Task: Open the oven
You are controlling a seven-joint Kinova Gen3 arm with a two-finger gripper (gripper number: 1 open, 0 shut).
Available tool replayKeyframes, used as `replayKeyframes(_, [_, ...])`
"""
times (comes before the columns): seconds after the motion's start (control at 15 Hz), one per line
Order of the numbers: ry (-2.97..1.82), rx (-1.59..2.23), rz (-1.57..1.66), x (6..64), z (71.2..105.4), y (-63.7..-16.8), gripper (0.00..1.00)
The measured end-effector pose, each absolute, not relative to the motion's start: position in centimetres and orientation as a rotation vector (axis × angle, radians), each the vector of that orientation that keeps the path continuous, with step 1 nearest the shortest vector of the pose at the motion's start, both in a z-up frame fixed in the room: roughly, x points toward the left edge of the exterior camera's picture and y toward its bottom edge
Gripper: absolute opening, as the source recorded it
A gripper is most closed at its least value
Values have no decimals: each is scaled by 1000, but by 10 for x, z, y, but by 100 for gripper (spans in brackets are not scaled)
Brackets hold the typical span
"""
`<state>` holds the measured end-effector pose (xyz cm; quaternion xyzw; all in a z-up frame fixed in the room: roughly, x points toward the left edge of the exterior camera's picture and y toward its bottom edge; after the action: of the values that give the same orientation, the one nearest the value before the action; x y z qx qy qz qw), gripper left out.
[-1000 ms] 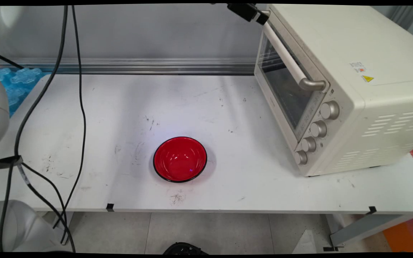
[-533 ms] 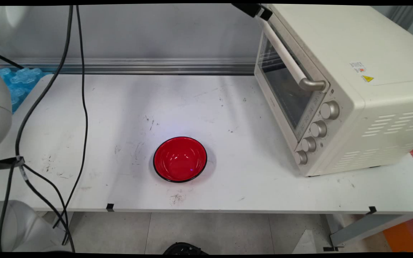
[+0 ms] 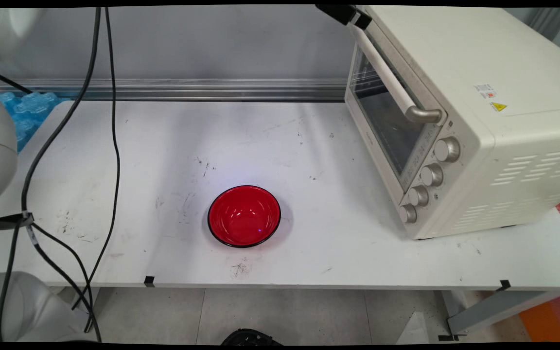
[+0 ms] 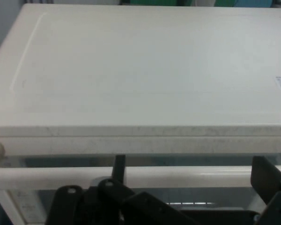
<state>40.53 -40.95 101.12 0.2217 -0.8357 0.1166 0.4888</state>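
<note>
Oven handle (image 4: 131, 176) sits between my tool's (image 3: 353, 17) wide-spread fingers at frame top; tool has edged rightward, closing on it.

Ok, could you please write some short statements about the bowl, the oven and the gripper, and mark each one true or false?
1. The red bowl is empty. True.
2. The toaster oven door lies fully open. False: it is shut or nearly so.
3. The gripper is at the oven's door handle, a finger on each side. True.
4. The bowl sits inside the oven. False: it stands on the table, apart from the oven.
</note>
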Motion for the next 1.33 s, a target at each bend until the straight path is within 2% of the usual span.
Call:
replayKeyframes(0.13, [-2031,538,279,403,1011,-409,100])
replayKeyframes(0.2, [-2031,539,275,401,1010,-408,0])
replayKeyframes(1.33, [-2043,557,233,351,965,-436,0])
